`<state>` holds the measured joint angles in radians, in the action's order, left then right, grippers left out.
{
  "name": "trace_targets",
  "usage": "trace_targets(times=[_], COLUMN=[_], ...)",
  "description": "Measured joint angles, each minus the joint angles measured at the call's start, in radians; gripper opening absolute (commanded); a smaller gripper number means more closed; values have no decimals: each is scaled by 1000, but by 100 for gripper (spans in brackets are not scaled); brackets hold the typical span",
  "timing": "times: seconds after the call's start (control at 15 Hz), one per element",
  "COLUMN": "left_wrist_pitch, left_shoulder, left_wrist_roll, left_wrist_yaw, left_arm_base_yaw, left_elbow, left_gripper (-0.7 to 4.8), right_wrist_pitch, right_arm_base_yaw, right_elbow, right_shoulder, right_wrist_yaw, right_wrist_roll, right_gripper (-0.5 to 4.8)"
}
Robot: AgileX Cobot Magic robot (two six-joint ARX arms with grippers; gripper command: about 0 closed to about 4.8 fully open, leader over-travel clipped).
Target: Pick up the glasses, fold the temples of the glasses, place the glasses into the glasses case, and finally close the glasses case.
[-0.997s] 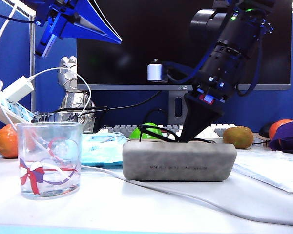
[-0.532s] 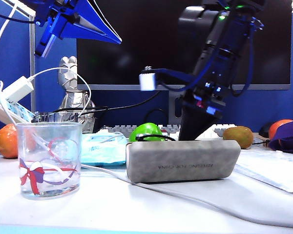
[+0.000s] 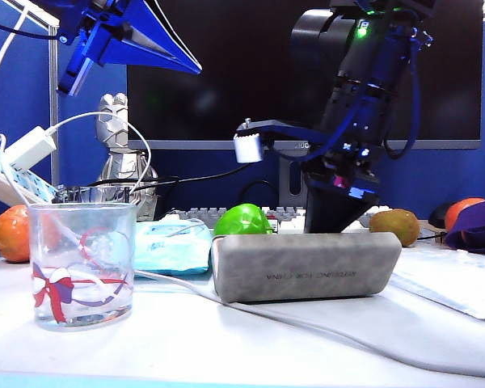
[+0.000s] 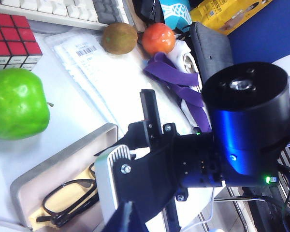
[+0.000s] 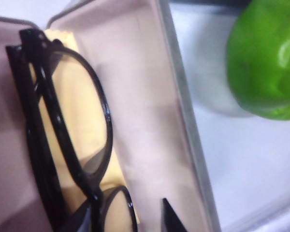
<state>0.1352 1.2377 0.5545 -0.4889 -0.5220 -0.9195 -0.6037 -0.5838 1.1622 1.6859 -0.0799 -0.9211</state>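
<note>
Two arms are in your exterior view. The right end effector (image 3: 333, 222) points down into the open glasses case (image 3: 305, 276), in the middle of the bench (image 3: 226, 339). In the right wrist view you see a dark fingertip at the bottom edge, low over the open case (image 5: 150, 111). The glasses (image 5: 63, 140) lie inside the case on a yellow cloth (image 5: 82, 116), and the temples (image 5: 31, 130) look folded behind the frame. The left wrist view confirms it: the glasses (image 4: 70, 195) rest in the beige-lined case (image 4: 67, 159), with the right arm (image 4: 203, 159) above them.

The left end effector (image 3: 133, 36) hangs high at the upper left of your exterior view, well apart from the case. Its blue fingers (image 3: 149, 44) look pressed together and hold nothing.

From the front you see only the grey wall of the case with its small lettering; the glasses are hidden from this side. A green apple (image 3: 242, 219) stands just behind the case. A glass tumbler (image 3: 82, 263) stands to the left, near the front edge, and a pale blue packet (image 3: 171, 245) lies between them, further back.
</note>
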Motion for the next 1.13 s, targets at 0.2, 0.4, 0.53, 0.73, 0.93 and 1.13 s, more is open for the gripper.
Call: trace_targets(times=[0.2,0.4,0.53,0.73,0.93,1.13], left_wrist_pitch=[0,3,5,9,15,17], left_shoulder=[0,9,26,110,203,257], left_wrist_roll=[0,-1,-1,-1,-1,-1], left_wrist_yaw=[0,0,-8,-24,-24,-25], left_arm_base_yaw=[0,0,0,-76,-184,-250], left_elbow=[0,0,0,0,0,0], left_gripper=[-5,-5,-5,-5,-5,-5], right_wrist_pitch=[2,48,126,310,298,260], right_arm_base_yaw=[0,9,47,119,126,126], right_elbow=[0,0,0,1,0,0], right_shoulder=[-60,-166,-180,-138,-36,22], right_wrist_yaw=[5,8,2,-47,-129,-170], right_wrist_roll=[22,130,247,333,393,439], right_gripper=[185,179,79,-2,-2,-2])
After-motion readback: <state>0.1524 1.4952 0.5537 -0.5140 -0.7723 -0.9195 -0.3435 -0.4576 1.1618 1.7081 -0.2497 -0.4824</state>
